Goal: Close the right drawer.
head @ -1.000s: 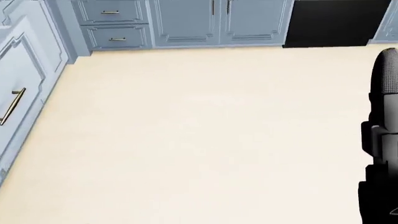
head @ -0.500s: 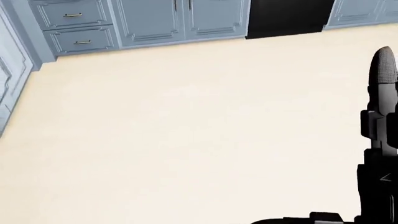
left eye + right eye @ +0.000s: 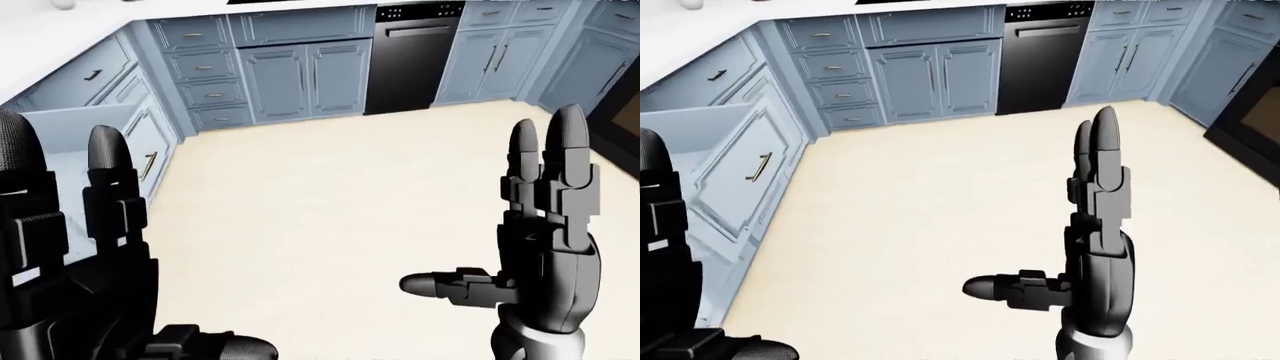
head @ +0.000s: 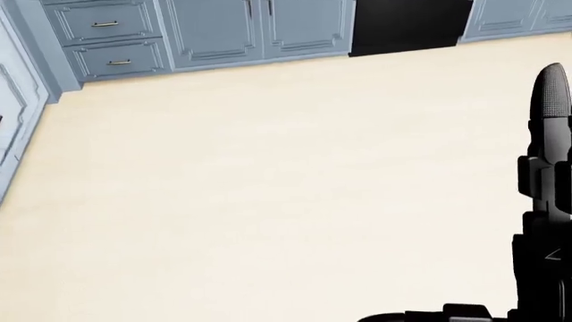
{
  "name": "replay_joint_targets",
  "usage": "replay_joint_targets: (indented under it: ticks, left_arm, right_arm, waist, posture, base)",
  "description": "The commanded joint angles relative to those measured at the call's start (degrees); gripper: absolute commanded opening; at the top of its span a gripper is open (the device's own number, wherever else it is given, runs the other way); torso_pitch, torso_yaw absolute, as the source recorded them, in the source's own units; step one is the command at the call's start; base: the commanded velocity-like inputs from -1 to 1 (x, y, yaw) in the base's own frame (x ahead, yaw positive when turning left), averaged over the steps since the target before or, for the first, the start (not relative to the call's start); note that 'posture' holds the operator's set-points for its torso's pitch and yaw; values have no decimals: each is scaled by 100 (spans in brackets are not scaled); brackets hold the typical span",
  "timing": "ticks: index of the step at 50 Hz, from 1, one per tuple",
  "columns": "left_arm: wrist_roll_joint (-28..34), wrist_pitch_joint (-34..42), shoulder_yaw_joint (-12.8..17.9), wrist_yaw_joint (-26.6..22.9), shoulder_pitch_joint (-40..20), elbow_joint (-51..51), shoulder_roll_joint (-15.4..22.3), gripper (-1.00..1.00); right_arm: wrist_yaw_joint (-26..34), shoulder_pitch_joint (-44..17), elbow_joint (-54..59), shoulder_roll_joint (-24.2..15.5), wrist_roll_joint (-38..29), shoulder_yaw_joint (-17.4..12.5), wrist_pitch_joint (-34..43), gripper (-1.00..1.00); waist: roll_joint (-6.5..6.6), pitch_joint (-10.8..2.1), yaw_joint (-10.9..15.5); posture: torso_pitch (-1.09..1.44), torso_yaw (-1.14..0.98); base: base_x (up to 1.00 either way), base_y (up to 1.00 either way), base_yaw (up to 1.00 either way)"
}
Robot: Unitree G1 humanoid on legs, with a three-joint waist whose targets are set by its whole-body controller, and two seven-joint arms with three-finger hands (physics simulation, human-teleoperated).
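An open pale blue drawer (image 3: 700,131) stands pulled out of the cabinet run at the left of the right-eye view. Its front panel (image 3: 745,172) carries a brass bar handle. It also shows in the left-eye view (image 3: 70,131). My left hand (image 3: 95,232) is raised at the bottom left with fingers spread, open and empty, just below and in front of the drawer. My right hand (image 3: 500,225) is upright at the right, fingers straight and thumb out, open and empty, over bare floor. The head view shows its fingers and thumb.
Blue cabinets and closed drawers (image 3: 300,75) line the top of the views, with a black dishwasher (image 3: 412,64) among them. A dark oven front (image 3: 1252,112) is at the right edge. Cream floor (image 4: 268,188) spreads between.
The head camera has turned: the cabinets slid left in the view and the left cabinet with its handle is nearly out of frame. My right hand's thumb came in at the bottom.
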Motion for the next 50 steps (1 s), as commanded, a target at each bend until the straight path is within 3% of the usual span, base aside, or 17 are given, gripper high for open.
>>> replay_joint_targets:
  ticks: [1, 4, 5, 10, 14, 16, 19, 24, 26, 27, 28, 29, 36, 41, 42, 45, 50]
  left_arm:
    - [-2, -83, 60, 7, -32, -140, 21, 100]
    - [-5, -69, 59, 34, -49, -140, 40, 100]
    - [0, -60, 54, 48, -56, -140, 50, 100]
    - [-20, -84, 37, 169, -60, -140, 173, 100]
    - [-16, -80, 43, 152, -58, -140, 159, 100]
    - [-26, -83, 34, 180, -60, -140, 186, 100]
    - [-21, -94, 20, 226, -64, -140, 230, 100]
    - [-22, -86, 24, 226, -71, -140, 232, 100]
    - [-17, -93, 27, 192, -58, -140, 200, 100]
    - [-17, -93, 35, 172, -54, -140, 179, 100]
    - [-15, -81, 42, 144, -56, -140, 149, 100]
    - [-8, -84, 43, 114, -49, -140, 123, 100]
    - [10, -72, 63, 13, -40, -140, 19, 100]
    - [6, -69, 59, 31, -46, -140, 37, 100]
    - [8, -71, 53, 40, -47, -140, 47, 100]
    - [10, -69, 38, 72, -51, -140, 79, 100]
    - [-1, -66, 20, 170, -71, -140, 170, 100]
  right_arm:
    - [-3, -70, -142, 2, 2, 35, -96, 100]
    - [-6, -22, -161, 8, 52, 48, -142, 100]
    - [-3, -23, -168, 7, 23, 39, -118, 100]
    - [32, -49, -200, 2, 62, 18, -62, 100]
    - [51, -63, -215, 1, 59, 20, -18, 100]
    - [50, -82, -221, 0, 52, 9, -4, 100]
    - [52, -106, -200, -2, 48, 5, 17, 100]
    - [28, -79, -136, 3, 28, 42, -65, 100]
    - [27, -79, -118, -2, 24, 42, -76, 100]
    - [17, -83, -102, 1, 6, 45, -86, 100]
    - [17, -95, -99, -3, 6, 42, -69, 100]
    - [23, -113, -87, -10, 18, 41, -64, 100]
    - [8, -88, -79, -6, -8, 57, -88, 100]
    - [14, -93, -74, -12, 5, 61, -87, 100]
    - [11, -97, -76, -11, -1, 56, -81, 100]
    - [3, -102, -57, -9, -13, 56, -84, 100]
    - [16, -103, -75, -14, -7, 54, -81, 100]
  waist:
    - [-4, -30, 7]
    - [396, -146, 15]
    - [176, -71, 58]
    - [-33, -58, 3]
    - [-410, -94, -21]
    - [-281, -48, -88]
    - [-333, -115, -51]
    - [-40, -26, -45]
    - [298, -120, -49]
    - [573, -204, -2]
    - [247, -66, 50]
    - [303, -50, 32]
    - [-74, -56, 15]
    - [-495, -96, -18]
    - [-288, -86, -93]
    - [-378, -134, -53]
    - [-81, -41, -42]
  posture:
    - [0, 0]
    - [0, 0]
    - [0, 0]
    - [0, 0]
    - [0, 0]
    - [0, 0]
    - [0, 0]
    - [0, 0]
    - [0, 0]
    - [0, 0]
    - [0, 0]
    - [0, 0]
    - [0, 0]
    - [0, 0]
    - [0, 0]
    - [0, 0]
    - [0, 0]
  base:
    - [0, 12, 0]
    - [0, 22, 0]
    - [0, 27, 0]
    - [0, 26, 0]
    - [0, 26, 0]
    - [0, 27, 0]
    - [0, 26, 0]
    - [0, 26, 0]
    - [0, 26, 0]
    - [0, 26, 0]
    - [0, 26, 0]
    - [0, 25, 0]
    - [0, 25, 0]
    - [0, 25, 0]
    - [0, 26, 0]
    - [0, 26, 0]
    - [0, 25, 0]
